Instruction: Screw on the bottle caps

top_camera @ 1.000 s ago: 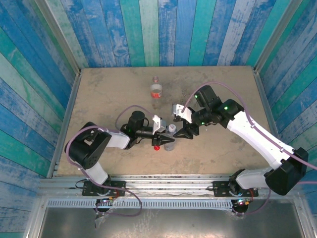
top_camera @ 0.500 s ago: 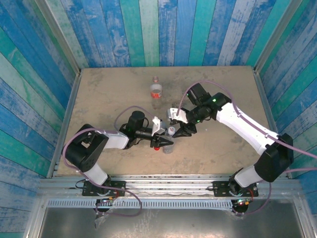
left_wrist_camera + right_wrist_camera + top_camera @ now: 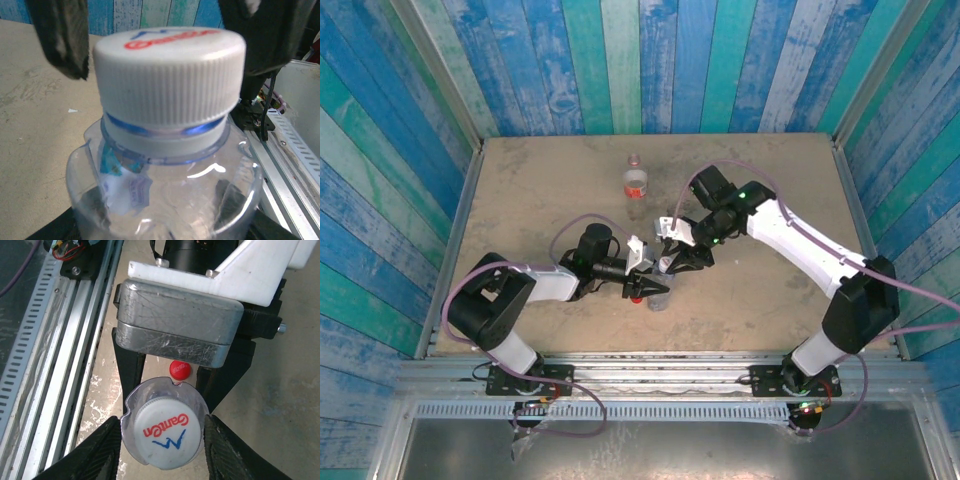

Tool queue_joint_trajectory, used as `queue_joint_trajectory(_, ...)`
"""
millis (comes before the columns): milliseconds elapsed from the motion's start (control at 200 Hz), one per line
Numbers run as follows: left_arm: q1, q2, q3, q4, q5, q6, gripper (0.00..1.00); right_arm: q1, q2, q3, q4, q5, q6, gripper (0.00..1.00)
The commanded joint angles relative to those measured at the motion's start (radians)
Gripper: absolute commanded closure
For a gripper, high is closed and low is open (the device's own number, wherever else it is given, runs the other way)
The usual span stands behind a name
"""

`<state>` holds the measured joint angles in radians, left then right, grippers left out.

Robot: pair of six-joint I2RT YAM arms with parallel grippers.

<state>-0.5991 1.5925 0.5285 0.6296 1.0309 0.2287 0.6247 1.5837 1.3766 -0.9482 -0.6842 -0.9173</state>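
Note:
The plain bluish bottle [image 3: 170,195] stands upright near the front of the table with my left gripper [image 3: 655,290] shut on its body. On its neck sits the white cap [image 3: 167,432], printed in red and blue. My right gripper [image 3: 165,442] hangs over the cap, one finger [image 3: 100,452] on each side, and a thin gap still shows on both sides, so it is open. The red cap [image 3: 179,370] lies on the table beside the bottle, next to the left fingers [image 3: 127,372]. The labelled bottle [image 3: 635,182] stands upright and alone at the back.
Both arms meet over the sandy table [image 3: 520,180], which has blue plank walls on three sides. A metal rail [image 3: 60,340] runs along the near edge, in front of the held bottle.
My right gripper has come down over the plain bottle and its jaws have narrowed around the white cap. The left gripper and bottle have stayed put.

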Motion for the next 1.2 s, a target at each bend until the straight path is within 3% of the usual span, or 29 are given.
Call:
queue_joint_trajectory(0, -0.005, -0.050, 0.013, -0.012, 0.009, 0.011, 0.48, -0.004, 0.011, 0.030, -0.043, -0.030, -0.010, 0.56)
queue_joint_trajectory(290, -0.007, -0.048, 0.018, -0.006, -0.026, -0.005, 0.49, -0.004, 0.033, 0.049, -0.072, -0.061, 0.006, 0.64)
queue_joint_trajectory(636, -0.007, -0.055, 0.013, 0.089, -0.157, -0.069, 0.49, 0.026, -0.006, -0.041, 0.007, 0.033, 0.263, 0.72)
queue_joint_trajectory(901, -0.007, -0.076, 0.002, 0.155, -0.339, -0.104, 0.50, 0.093, -0.127, -0.175, 0.216, 0.256, 0.675, 0.71)
queue_joint_trajectory(1002, -0.008, -0.079, 0.010, 0.141, -0.353, -0.084, 0.50, 0.130, -0.144, -0.197, 0.222, 0.350, 0.839, 0.69)
queue_joint_trajectory(1197, -0.028, -0.074, 0.023, 0.114, -0.382, -0.047, 0.50, 0.230, -0.144, -0.166, 0.152, 0.653, 1.151, 0.73)
